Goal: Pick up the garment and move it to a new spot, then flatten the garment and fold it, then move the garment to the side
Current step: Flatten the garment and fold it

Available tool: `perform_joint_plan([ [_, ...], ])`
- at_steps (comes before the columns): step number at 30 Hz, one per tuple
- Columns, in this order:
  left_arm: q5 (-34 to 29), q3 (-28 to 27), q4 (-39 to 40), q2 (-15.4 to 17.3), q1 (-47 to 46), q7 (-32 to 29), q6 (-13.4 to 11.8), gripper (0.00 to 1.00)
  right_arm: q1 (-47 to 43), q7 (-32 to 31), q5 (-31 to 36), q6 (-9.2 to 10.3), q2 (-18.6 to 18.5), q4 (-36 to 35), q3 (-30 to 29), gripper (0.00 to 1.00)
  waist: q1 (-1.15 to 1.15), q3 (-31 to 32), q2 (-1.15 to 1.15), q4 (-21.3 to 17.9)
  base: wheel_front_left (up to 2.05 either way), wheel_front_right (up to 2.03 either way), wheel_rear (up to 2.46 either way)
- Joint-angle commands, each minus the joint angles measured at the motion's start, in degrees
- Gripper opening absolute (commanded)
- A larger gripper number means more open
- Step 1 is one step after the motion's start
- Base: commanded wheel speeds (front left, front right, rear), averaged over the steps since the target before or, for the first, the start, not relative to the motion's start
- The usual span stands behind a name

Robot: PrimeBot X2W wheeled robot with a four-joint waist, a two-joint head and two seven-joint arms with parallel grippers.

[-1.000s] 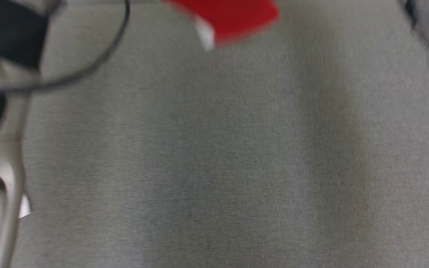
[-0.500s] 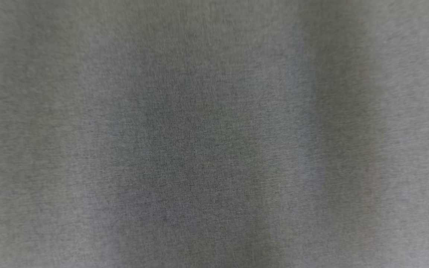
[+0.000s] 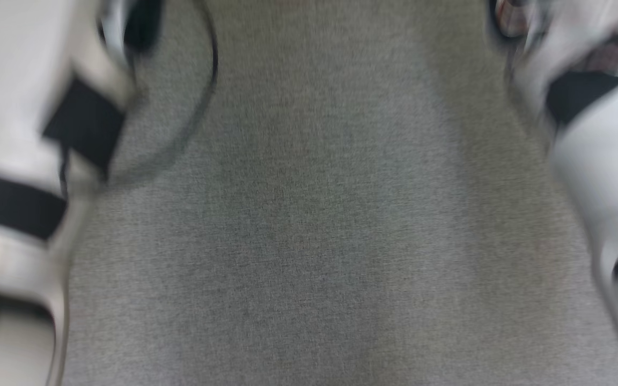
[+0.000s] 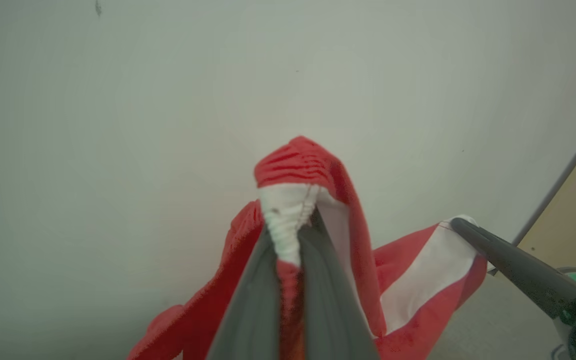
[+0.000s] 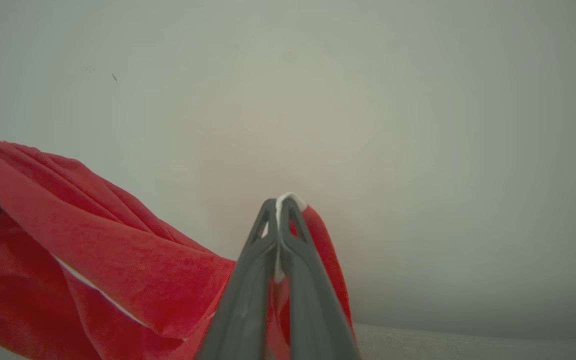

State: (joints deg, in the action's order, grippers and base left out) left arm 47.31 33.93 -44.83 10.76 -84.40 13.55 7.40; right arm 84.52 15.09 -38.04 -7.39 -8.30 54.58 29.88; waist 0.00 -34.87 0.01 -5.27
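holding aloft: left gripper point(image 4: 290, 231) clamped shut on a bunched hem of the red-and-white garment point(image 4: 420, 272). cloth sags rightward to right gripper point(image 5: 281, 204), pinched shut on the white edge. long axis runs gripper to gripper, both arms equally near.

The garment point(image 4: 308, 160) is soft nappy cloth, ribbed where gathered. The left gripper point(image 4: 290, 231) has matt plastic fingers point(image 4: 253, 310); the grey surface point(image 3: 309, 214) is fine-woven fabric.
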Motion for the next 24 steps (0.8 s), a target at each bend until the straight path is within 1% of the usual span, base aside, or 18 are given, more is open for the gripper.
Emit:
perform_joint_plan([
  [1, 1.2, 1.1, 2.5, 1.1, 3.5, -0.8, 0.0, 0.0, -3.3, 0.1, -1.6, -0.2, -1.1, -2.1, 1.3, 0.0, 0.0, 4.5, -0.01, 0.1, 0.0, 0.0, 0.0],
  [3, 4.1, 1.5, 7.5, 2.6, 9.7, -1.5, 0.0, 0.0, -9.3, 0.1, -4.0, -0.2, -3.2, -6.2, 3.7, 0.0, 0.0, 6.7, -0.01, 0.5, 0.0, 0.0, 0.0],
  [6, 6.2, 2.7, 14.2, 5.8, 19.7, -3.2, -0.3, 0.0, -18.1, 0.0, -7.2, -0.2, -6.1, -11.9, 6.6, 0.0, 0.0, 9.6, -0.01, 0.7, 0.0, 0.0, 0.0],
  [10, 5.2, 4.3, 23.6, 11.1, 32.3, -3.0, -3.7, 0.0, -29.0, -0.2, -10.3, -0.2, -10.7, -18.7, 8.4, 0.0, 0.0, 12.7, -0.01, 0.9, 0.0, 0.0, 0.0],
  [12, 5.3, 5.1, 28.4, 13.6, 38.6, -2.5, -4.5, 0.0, -34.2, -0.1, -11.3, -0.2, -13.4, -21.4, 8.1, 0.0, 0.0, 13.9, -0.01, 1.2, 0.0, 0.0, 0.0],
  [14, 4.4, 5.4, 31.9, 16.4, 44.0, -1.6, -6.1, 0.0, -39.4, -0.2, -13.1, -0.2, -15.4, -23.4, 7.0, 0.0, 0.0, 15.2, -0.01, 1.6, 0.0, 0.0, 0.0],
  [15, 4.3, 6.0, 33.5, 17.2, 46.8, -1.4, -6.1, 0.0, -41.8, -0.2, -13.6, -0.2, -16.4, -24.5, 6.5, 0.0, 0.0, 15.8, -0.01, 1.7, 0.0, 0.0, 0.0],
  [16, 4.3, 6.0, 33.5, 17.2, 46.8, -1.4, -6.1, 0.0, -41.8, -0.2, -13.6, -0.2, -16.4, -24.5, 6.5, 0.0, 0.0, 15.8, -0.01, 1.7, 0.0, 0.0, 0.0],
  [17, 4.4, 6.6, 34.8, 18.1, 49.3, -1.3, -6.0, 0.0, -44.1, -0.4, -13.9, -0.2, -17.5, -25.4, 6.2, 0.0, 0.0, 16.3, -0.01, 1.8, 0.0, 0.0, 0.0],
  [19, 3.2, 7.4, 36.7, 19.5, 53.1, -0.6, -7.1, 0.0, -48.6, -0.5, -14.9, -0.2, -18.9, -26.8, 4.6, 0.0, 0.0, 17.5, -0.01, 1.9, 0.0, 0.0, 0.0],
  [20, 4.2, 7.3, 37.5, 19.1, 55.2, -0.2, -7.7, 0.0, -50.8, -0.8, -15.3, -0.2, -19.4, -27.6, 4.0, 0.0, 0.0, 18.1, -0.01, 2.0, 0.0, 0.0, 0.0],
  [21, 2.6, 7.5, 39.1, 19.9, 58.4, 0.5, -8.8, 0.0, -54.8, -0.9, -15.8, -0.2, -20.2, -29.2, 2.5, 0.0, 0.0, 19.2, -0.01, 2.0, 0.0, 0.0, 0.0],
  [24, -0.4, 9.3, 40.7, 20.1, 63.1, 1.1, -10.8, 0.0, -61.3, -2.0, -15.8, -0.2, -21.0, -31.5, 0.4, 0.0, 0.0, 21.3, -0.01, 2.4, 0.0, 0.0, 0.0],
])
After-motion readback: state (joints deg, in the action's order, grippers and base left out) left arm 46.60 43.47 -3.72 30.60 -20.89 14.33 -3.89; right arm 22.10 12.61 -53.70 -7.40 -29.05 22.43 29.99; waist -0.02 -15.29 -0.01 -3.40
